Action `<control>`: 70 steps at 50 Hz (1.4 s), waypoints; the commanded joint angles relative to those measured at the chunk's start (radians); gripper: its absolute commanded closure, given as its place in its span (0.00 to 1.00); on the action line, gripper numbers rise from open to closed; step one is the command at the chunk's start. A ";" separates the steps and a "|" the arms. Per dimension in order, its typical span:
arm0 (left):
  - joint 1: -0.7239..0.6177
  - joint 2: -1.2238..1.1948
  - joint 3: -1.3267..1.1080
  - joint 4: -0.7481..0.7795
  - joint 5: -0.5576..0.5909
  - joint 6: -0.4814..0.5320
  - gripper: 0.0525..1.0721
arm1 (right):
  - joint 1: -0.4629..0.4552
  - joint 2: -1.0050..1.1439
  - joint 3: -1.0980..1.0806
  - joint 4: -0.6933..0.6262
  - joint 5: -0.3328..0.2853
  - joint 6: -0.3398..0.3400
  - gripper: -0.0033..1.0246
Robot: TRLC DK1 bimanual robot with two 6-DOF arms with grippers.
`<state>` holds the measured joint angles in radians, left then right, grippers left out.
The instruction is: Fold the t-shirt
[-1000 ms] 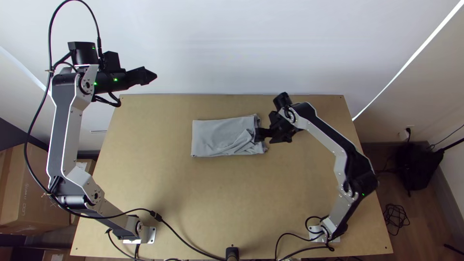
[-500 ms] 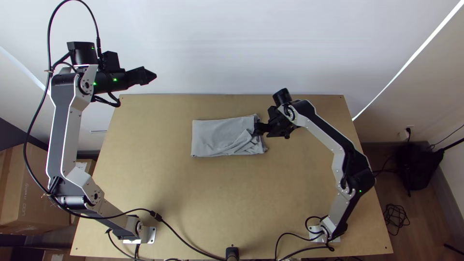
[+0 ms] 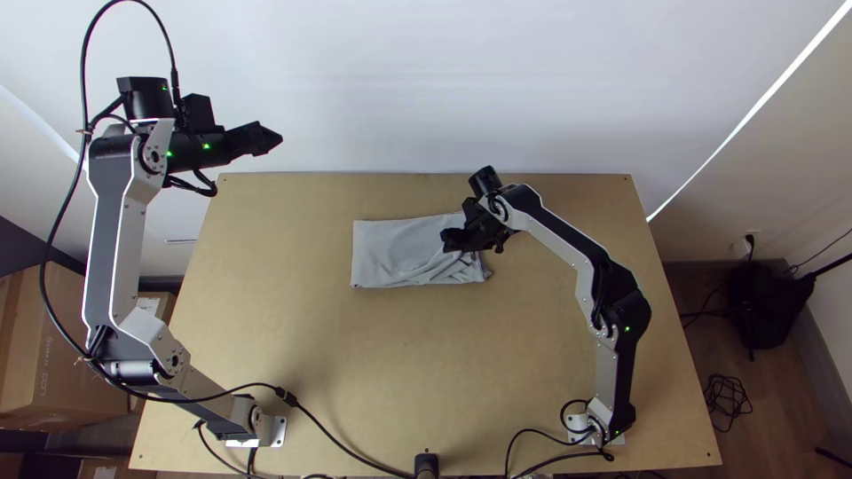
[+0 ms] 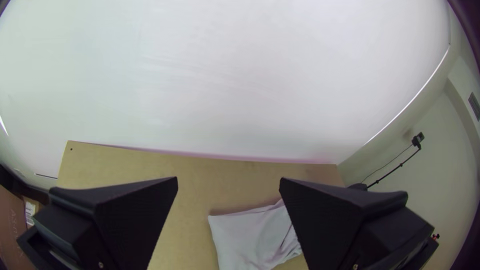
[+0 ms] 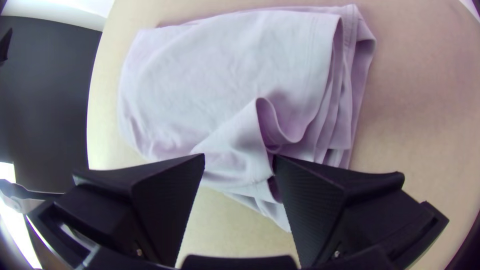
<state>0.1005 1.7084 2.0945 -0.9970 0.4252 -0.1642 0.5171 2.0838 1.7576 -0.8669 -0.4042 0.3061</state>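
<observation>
Overall, at the far left, a brown cardboard box (image 3: 49, 355) is sitting beyond the pale, smooth worktop (image 3: 266, 310). Past it, the left gripper (image 3: 278, 139) is hanging in front of the white wall (image 3: 399, 80), beyond the worktop's far left corner; its flat black fingers (image 4: 142, 215) are standing wide apart with nothing between them, well away from the cloth. Near the middle of the worktop's far half, the grey t-shirt (image 3: 386, 248) is lying folded into a long rectangle. Its left end is looking fairly flat, while its right end is rumpling into loose, soft creases. Over that right end, the right gripper (image 3: 445, 239) is pointing leftwards, and the right wrist view is showing its fingers (image 5: 320, 205) standing apart, in a somewhat narrower gap than the left one's, and gripping nothing. One fingertip is overlapping the cloth there, though whether it is touching I cannot tell. That close view is also bringing out seams, several stacked edges and a flap curling up into an open loop, whereas the top view is giving the whole rectangular outline. Farther right, a black bag-like thing (image 3: 763, 302) is resting off the worktop, by the wall, and the left wrist view is adding a slatted vent (image 4: 474, 106) high up.
</observation>
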 commanded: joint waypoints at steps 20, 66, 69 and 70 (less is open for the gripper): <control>0.015 -0.030 0.001 -0.002 -0.003 -0.009 0.05 | 0.057 -0.107 -0.112 -0.021 -0.002 -0.004 0.98; 0.054 -0.087 -0.054 -0.009 -0.003 0.026 0.05 | -0.120 -0.159 -0.247 0.120 0.045 -0.016 0.05; 0.054 -0.085 -0.048 -0.009 -0.003 0.025 0.05 | -0.120 -0.128 -0.213 0.120 0.045 -0.016 0.05; 0.054 -0.085 -0.047 -0.009 -0.003 0.025 0.05 | -0.120 -0.117 -0.201 0.120 0.044 -0.016 0.05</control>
<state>0.1528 1.6524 2.0464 -1.0008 0.4248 -0.1555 0.3981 1.9011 1.4956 -0.7521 -0.3580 0.3016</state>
